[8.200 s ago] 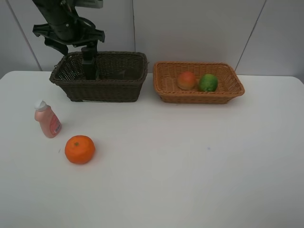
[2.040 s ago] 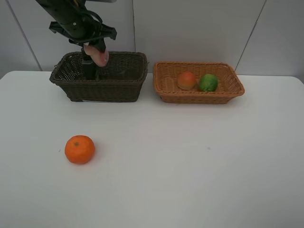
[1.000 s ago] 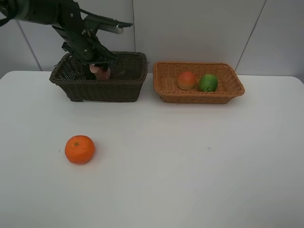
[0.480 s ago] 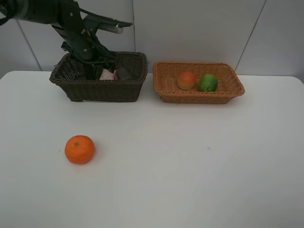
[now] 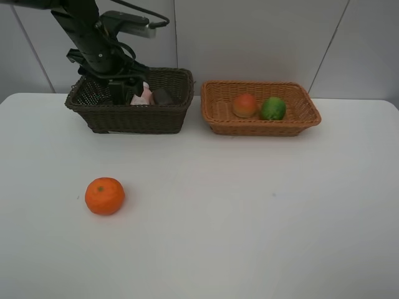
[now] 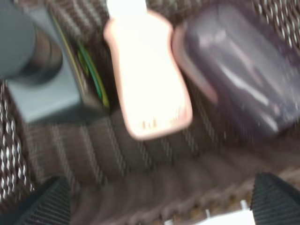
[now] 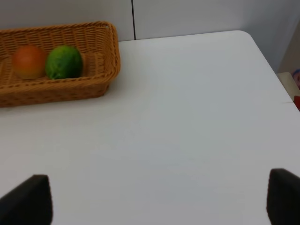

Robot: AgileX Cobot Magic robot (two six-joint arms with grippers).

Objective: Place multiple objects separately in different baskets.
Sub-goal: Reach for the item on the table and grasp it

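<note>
Orange [image 5: 105,195] alone on table [image 5: 249,205]

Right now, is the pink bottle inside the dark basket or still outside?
Inside. The pink bottle lies on the dark basket floor beside the purplish cup.

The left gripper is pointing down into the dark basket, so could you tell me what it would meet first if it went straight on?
Probably the pink bottle, lying in the dark basket between the dark green bottle and the purplish cup. The left gripper has its jaws spread; depth is unclear.
</note>
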